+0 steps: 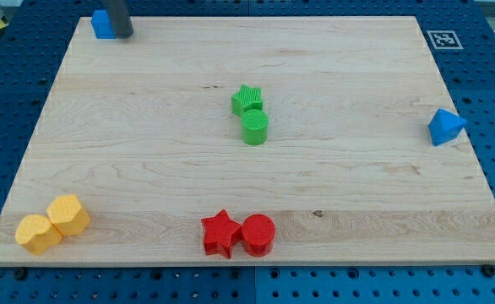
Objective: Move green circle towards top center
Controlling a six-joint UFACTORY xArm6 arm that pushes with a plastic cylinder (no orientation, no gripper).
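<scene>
A: Where's the green circle (254,127)?

B: Mid tabletop (332,194), touching the green star (247,99), which sits just above it toward the view's top.

A: Tool?

B: Plain rod, no jaws to spread or press; holds nothing. My tip (124,35) is well apart from the circle, up-left, beside the blue block (102,24).

A: Plan?

B: Come below the circle, push up. I'd offset slightly left so it slides past the star's right side.

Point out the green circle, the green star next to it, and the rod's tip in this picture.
green circle (255,127), camera view, on its flat top face.
green star (247,99), camera view, on the middle of its top face.
my tip (125,35), camera view, on the rod's very end, beside the blue block (102,24) at the view's top left.
</scene>
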